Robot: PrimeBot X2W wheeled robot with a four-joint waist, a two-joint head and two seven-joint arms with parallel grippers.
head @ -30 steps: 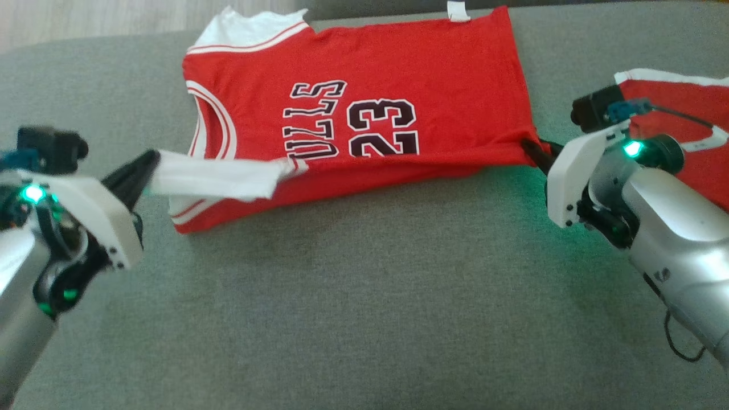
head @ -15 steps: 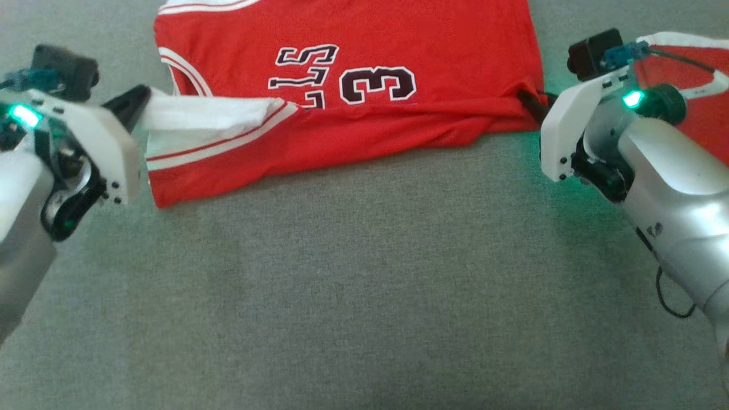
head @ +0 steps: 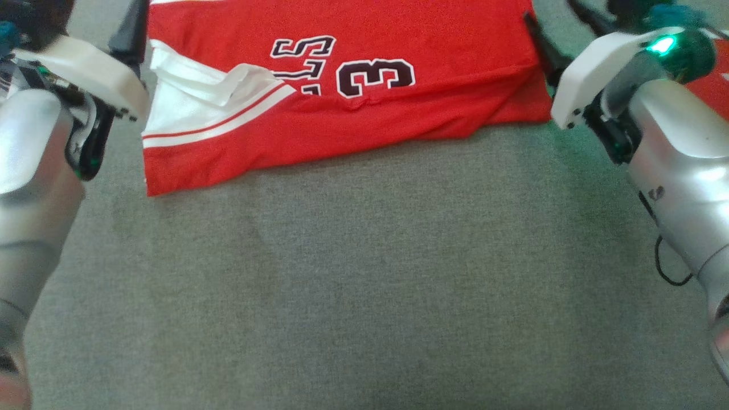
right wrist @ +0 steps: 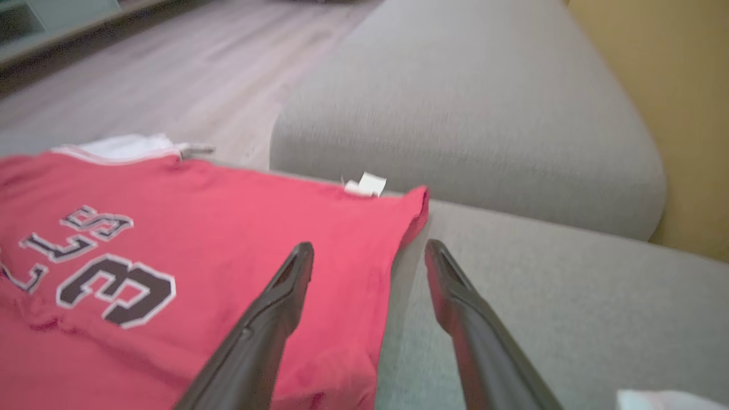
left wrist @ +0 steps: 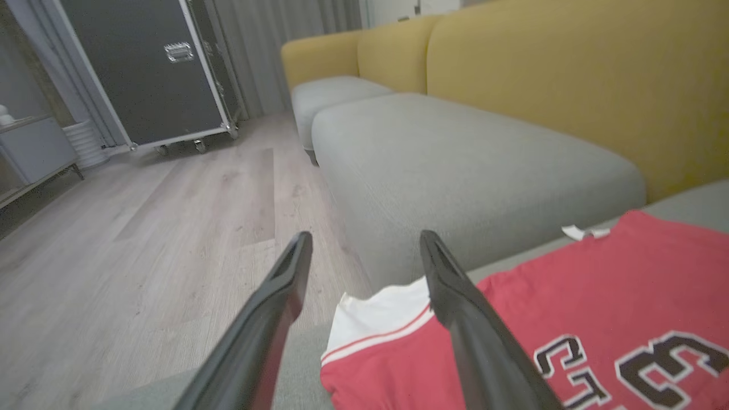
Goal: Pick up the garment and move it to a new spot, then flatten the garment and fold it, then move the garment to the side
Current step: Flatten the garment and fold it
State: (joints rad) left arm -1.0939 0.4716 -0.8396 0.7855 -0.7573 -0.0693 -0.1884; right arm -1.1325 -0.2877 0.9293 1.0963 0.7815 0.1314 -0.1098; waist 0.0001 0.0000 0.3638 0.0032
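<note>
Sofa cushion (head: 364,273): grey and bare up front; it serves as the work surface.
Jersey (head: 398,119): red sleeveless basketball top lying across the cushion's far part. Its near long edge is doubled onto the front, likely a first lengthwise fold.
Left gripper (left wrist: 364,236): fingers spread, holding nothing, just beside the white-trimmed shoulder end.
Right gripper (right wrist: 369,245): also spread and empty, straddling the hem edge. One gripper at each end suits squaring the fold.
Print (head: 376,80): black, white-edged "3" and letters ending "LS"; the rest is tucked under.
Hem tag (right wrist: 367,184): white, unreadable.
Backrest (left wrist: 569,74): yellow, beyond.
</note>
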